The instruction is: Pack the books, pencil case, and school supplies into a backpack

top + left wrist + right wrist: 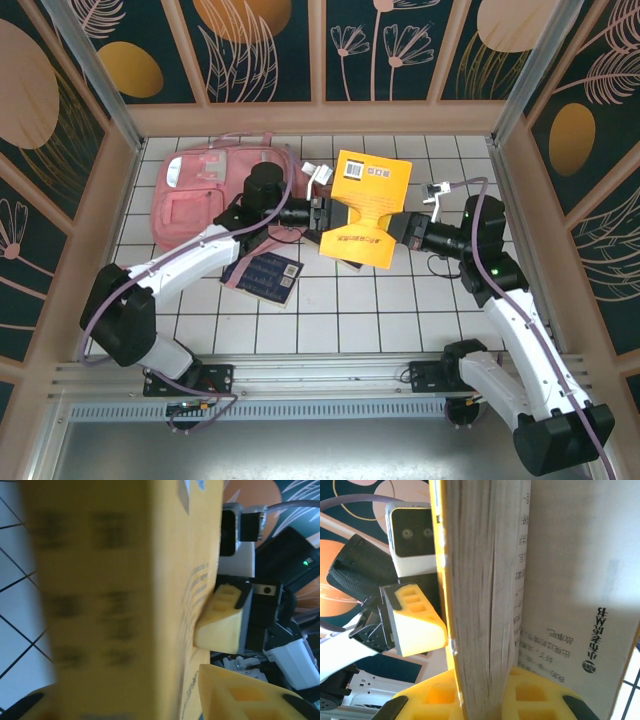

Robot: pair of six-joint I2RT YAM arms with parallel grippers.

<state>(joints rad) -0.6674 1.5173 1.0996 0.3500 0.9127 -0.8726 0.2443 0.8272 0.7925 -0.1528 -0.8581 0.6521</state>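
A large yellow-orange book (365, 205) hangs in the air over the middle of the table, pinched from both sides. My left gripper (322, 215) is shut on its left edge, with the spine (125, 580) between the left gripper's (125, 695) jaws. My right gripper (402, 228) is shut on the right edge, the page block (485, 580) wedged in the right gripper (480, 690). The pink backpack (200, 190) lies flat at the back left. A dark navy book (265, 272) lies in front of it. The pencil case and school supplies are out of view.
White tiled table inside a walled frame with metal posts. A dark flat item (350, 262) pokes out from under the yellow book. The left arm's white wrist camera is beside the backpack's right edge. Each arm's camera faces the other gripper's fingers (222, 620) (415, 625) at close range.
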